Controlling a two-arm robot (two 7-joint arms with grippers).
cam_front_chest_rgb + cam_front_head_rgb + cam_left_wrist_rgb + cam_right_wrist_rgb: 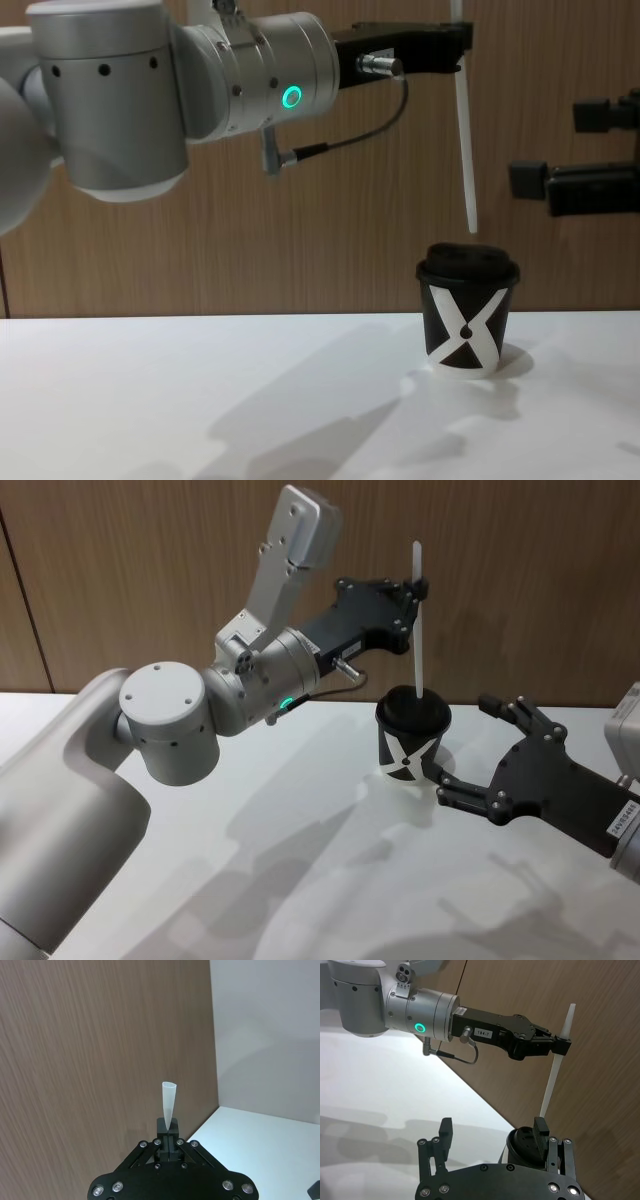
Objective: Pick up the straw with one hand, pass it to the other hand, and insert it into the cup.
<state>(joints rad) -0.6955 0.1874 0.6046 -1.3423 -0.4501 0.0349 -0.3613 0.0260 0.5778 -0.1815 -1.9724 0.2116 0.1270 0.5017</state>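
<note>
White straw, upper centre of chest view, pinched near its top by left gripper; tip just above cup. Right gripper spread beside cup. Advice: align with lid hole, lower vertically.

Silver cylindrical left wrist with a green glowing ring, thin black cable, black screw-studded fingers.

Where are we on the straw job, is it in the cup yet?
Not yet. Pickup and handover look done: the left gripper is shut on the straw, holding it upright near its top. The right gripper is open beside the cup. The straw tip hangs above the lid; lowering it in remains.
</note>
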